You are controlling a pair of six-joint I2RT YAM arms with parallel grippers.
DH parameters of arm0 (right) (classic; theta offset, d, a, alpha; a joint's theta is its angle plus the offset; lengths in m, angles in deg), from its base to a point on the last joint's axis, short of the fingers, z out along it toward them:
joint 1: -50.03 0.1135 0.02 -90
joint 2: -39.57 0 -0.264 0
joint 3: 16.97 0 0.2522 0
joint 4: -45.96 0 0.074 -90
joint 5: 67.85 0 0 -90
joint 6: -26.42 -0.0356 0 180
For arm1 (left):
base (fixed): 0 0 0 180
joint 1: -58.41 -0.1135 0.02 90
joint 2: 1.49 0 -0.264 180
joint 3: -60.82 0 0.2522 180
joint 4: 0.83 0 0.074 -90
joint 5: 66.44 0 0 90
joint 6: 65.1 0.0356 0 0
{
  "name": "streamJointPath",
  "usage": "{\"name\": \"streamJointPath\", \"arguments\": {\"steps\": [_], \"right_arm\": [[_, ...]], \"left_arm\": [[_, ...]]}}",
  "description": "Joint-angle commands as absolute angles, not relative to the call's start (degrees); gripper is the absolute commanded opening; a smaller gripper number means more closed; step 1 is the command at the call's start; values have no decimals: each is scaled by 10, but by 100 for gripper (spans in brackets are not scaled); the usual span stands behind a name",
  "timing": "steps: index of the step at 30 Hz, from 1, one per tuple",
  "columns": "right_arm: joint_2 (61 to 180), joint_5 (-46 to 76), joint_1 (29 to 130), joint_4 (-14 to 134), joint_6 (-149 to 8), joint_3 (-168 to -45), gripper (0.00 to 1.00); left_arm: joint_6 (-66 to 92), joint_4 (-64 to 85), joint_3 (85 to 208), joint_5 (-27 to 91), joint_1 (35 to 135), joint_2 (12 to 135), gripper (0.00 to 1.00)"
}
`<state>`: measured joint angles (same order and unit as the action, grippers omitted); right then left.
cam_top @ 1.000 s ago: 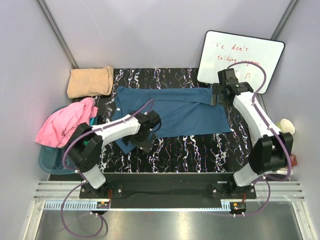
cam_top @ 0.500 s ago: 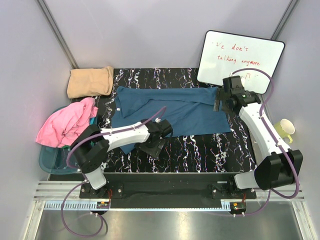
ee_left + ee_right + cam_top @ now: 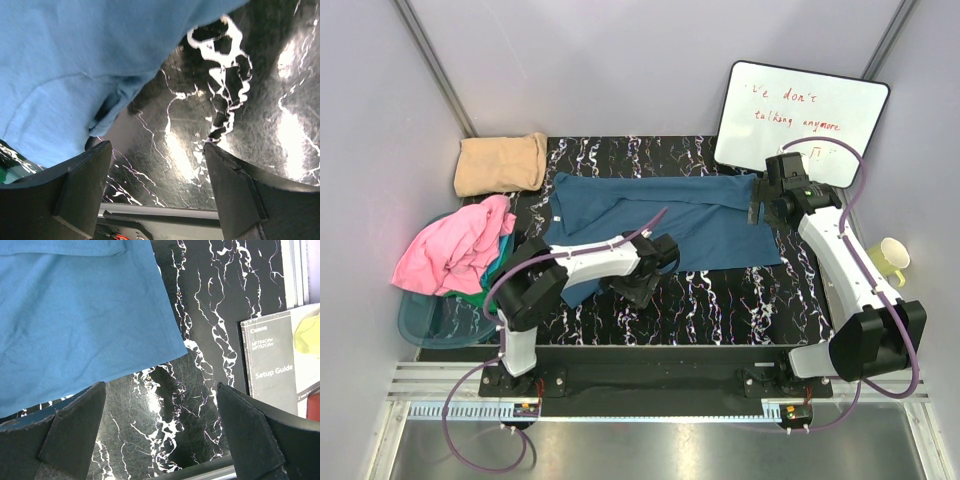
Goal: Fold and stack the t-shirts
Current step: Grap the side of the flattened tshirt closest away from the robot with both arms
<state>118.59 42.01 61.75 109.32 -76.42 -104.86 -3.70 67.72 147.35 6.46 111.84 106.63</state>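
Teal-blue t-shirt (image 3: 710,230) lies spread for folding; left gripper (image 3: 157,167), jaws apart and empty, hangs by its near edge; right gripper (image 3: 160,412), likewise apart, at its right edge.

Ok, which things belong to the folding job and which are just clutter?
Job:
spread dark teal-blue cloth t-shirt
folded tan-beige cloth shirt
crumpled pink cloth shirt

Clutter:
white rectangular whiteboard
pale yellow mug
grey setup-guide booklet

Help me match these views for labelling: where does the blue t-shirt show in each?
Top external: the blue t-shirt lies spread mid-table.
Left wrist: the shirt fills the upper left.
Right wrist: the shirt fills the upper left.
Shared landmark: the black marbled tabletop.
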Motion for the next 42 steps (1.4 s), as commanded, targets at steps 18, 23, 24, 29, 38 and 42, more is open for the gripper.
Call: {"name": "streamJointPath", "arguments": {"steps": [18, 23, 24, 29, 38, 42], "right_arm": [[1198, 435, 620, 1077, -742, -1061, 100], [1197, 439, 621, 1077, -741, -1060, 100], [1196, 439, 620, 1077, -742, -1059, 100], [1195, 436, 620, 1076, -743, -1051, 100], [1207, 422, 618, 1074, -744, -1055, 100], [1210, 420, 620, 1073, -745, -1055, 100]], "left_arm": [[-15, 652, 1492, 32, 1016, 1104, 44], [-16, 652, 1492, 28, 1005, 1112, 0], [-14, 653, 1494, 28, 1004, 1108, 0], [-17, 690, 1515, 17, 1003, 1064, 0], [-16, 810, 1579, 90, 1006, 1019, 0], [-13, 853, 1587, 118, 1012, 1011, 9]]}}
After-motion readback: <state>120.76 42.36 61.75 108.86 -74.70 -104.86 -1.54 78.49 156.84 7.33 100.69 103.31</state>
